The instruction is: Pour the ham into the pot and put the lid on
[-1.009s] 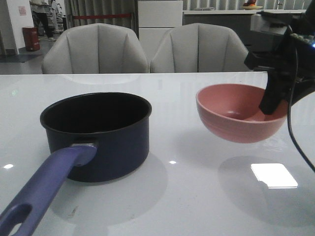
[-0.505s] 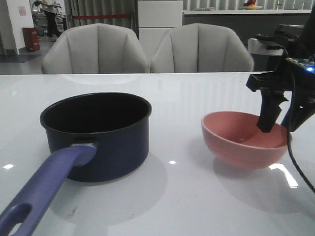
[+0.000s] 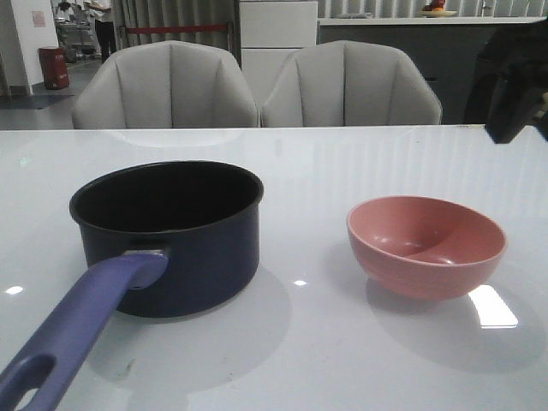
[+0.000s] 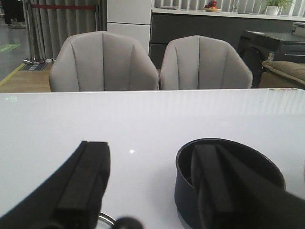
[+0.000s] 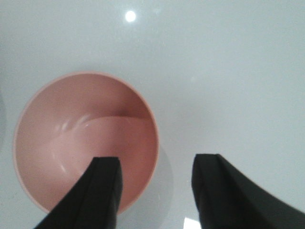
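So the pink bowl (image 3: 425,245) sits empty on the desk (image 3: 342,342), well to the right of the pot (image 3: 167,235), and I can't spot any ham in the bowl or in the pot's dark inside from these angles. The right gripper (image 5: 155,191) hangs above the bowl with its fingers (image 5: 102,191) spread wide, holding nothing. The left gripper (image 4: 152,191) is well above the table, fingers apart too, nothing in them. Pouring looks done to me, so the lid is what's left, and I honestly can't see it clearly anywhere; there's just a sliver of something round and metallic at the bottom of the left wrist view. My take: grab the lid by its knob, keep it level, center it over the rim, and lower it gently so it doesn't clank or skid off toward the handle (image 3: 73,338).
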Motion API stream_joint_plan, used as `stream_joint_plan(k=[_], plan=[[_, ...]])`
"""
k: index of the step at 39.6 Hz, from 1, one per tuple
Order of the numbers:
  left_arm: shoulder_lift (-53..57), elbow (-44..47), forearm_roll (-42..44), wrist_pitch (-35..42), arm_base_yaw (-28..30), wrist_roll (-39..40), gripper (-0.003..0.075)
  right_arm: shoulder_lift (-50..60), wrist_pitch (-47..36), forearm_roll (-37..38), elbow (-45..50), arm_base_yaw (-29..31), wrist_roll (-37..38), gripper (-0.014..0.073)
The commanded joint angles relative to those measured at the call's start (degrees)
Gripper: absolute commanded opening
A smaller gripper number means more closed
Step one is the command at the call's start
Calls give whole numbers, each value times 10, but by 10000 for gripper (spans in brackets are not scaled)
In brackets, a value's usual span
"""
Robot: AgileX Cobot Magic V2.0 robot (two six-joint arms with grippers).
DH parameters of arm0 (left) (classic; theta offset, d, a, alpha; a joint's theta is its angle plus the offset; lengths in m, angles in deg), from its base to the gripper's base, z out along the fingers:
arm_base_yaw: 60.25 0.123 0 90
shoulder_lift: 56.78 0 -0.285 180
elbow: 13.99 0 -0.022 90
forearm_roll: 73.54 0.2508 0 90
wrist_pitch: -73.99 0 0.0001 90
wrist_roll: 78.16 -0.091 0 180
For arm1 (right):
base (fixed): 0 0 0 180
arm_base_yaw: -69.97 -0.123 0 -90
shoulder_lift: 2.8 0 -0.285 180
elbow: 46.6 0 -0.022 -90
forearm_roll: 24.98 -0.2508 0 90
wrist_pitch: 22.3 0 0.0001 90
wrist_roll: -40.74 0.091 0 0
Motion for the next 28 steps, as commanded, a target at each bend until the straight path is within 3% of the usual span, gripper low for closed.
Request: stream_joint_plan(k=[1,8,22,28], plan=[[-6,-15,0,43,-3,-1,426,84,-74,-9,25,4,-2,447],[-6,-15,0,45,-3,-1,426,213,-146,-9,96,-2,-2,447],[-6,-15,0,46,-3,-1,426,462,-335,-9,283,-79,-5,447],[-6,-15,0,46,-3,-1,426,540,-363,-9,351,-87,-5,447]])
